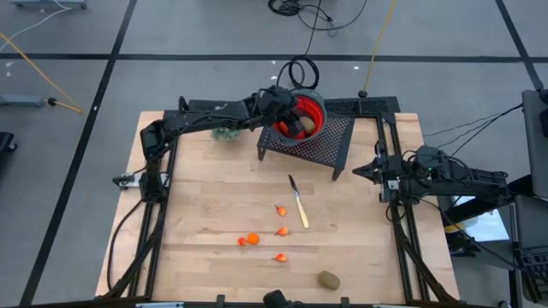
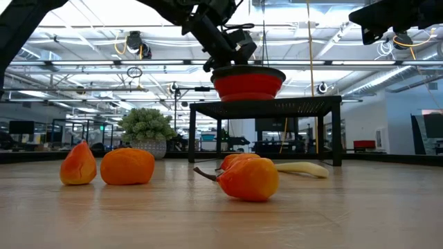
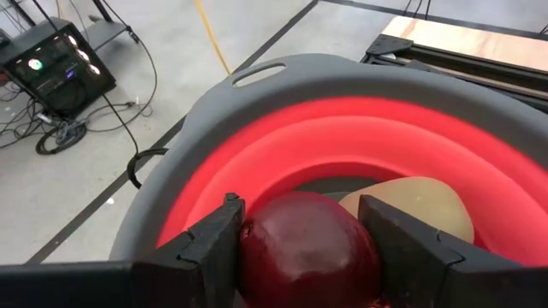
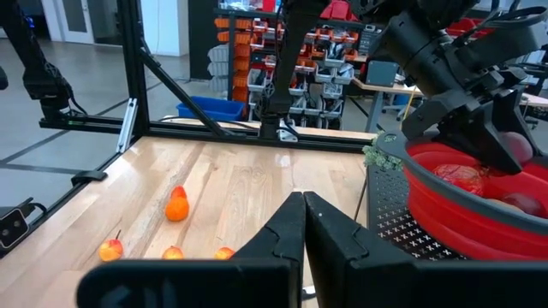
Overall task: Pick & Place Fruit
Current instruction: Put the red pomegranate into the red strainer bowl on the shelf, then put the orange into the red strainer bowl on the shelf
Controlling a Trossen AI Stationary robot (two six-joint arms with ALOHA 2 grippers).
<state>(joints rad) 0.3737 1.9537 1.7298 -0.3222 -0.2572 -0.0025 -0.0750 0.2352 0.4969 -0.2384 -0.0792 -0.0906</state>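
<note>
The dark red ball is held between the fingers of the left gripper, just inside the red bowl on the black rack, beside a tan oval already lying there. A good release calls for the ball to be lowered close to the bowl floor before the fingers are parted, so that it is not bounced out. The right gripper is parked closed at the table's right edge. Small orange pieces are left on the table.

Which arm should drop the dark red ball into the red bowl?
Left: its claw is shut on the dark red ball over the red bowl. The right claw waits shut, off to the side.
</note>
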